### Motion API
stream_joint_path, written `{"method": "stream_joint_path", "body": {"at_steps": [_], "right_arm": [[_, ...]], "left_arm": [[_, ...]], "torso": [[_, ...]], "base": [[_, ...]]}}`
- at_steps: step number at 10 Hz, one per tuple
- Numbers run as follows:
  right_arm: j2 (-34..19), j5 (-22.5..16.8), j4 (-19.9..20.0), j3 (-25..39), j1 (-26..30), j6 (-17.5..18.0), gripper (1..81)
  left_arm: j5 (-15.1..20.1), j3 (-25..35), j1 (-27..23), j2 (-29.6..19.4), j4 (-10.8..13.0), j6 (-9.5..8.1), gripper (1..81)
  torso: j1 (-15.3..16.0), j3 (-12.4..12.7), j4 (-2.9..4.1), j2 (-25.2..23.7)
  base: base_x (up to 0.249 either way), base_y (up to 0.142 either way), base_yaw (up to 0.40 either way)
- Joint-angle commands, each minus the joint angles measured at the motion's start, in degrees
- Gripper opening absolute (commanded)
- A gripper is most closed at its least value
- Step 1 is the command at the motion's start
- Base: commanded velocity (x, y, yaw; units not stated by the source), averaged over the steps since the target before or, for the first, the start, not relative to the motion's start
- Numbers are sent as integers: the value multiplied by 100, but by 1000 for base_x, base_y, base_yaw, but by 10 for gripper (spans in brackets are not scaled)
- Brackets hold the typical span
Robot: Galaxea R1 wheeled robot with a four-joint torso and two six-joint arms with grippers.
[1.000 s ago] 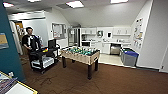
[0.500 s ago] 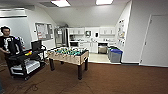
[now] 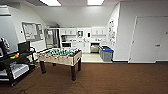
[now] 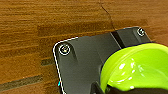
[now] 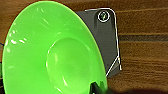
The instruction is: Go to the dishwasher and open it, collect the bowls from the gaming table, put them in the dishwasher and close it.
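The left gripper (image 4: 105,87) grips the yellow-green bowl (image 4: 135,67), and the right gripper (image 5: 98,88) grips the green bowl (image 5: 50,50). A foosball table (image 3: 60,56) stands ahead on brown floor (image 3: 112,80)

Brown carpet (image 3: 112,80), white kitchenette cabinets (image 3: 82,31)

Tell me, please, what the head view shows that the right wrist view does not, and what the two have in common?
Head view alone: a room with a table-football table, a black cart beside it, white kitchen cabinets at the back, grey bins with blue lids and a white door. Right wrist view alone: a bright green bowl, seen close above the robot's dark plate. Shared: brown carpet floor.
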Motion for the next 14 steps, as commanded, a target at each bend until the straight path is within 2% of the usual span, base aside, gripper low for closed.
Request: {"method": "stream_joint_path", "body": {"at_steps": [1,8,14], "right_arm": [[66,-65,-150,57,316,-50,10],[66,-65,-150,57,315,-50,10],[84,-65,-176,57,299,-50,10]], "left_arm": [[158,-38,-296,-107,-10,-5,10],[158,-38,-288,-115,-10,4,10],[158,-38,-270,-98,-1,12,10]], "torso": [[0,0,0,0],[0,0,0,0],[-5,0,0,-4]], "base": [[0,0,0],[0,0,0],[125,0,0]]}}
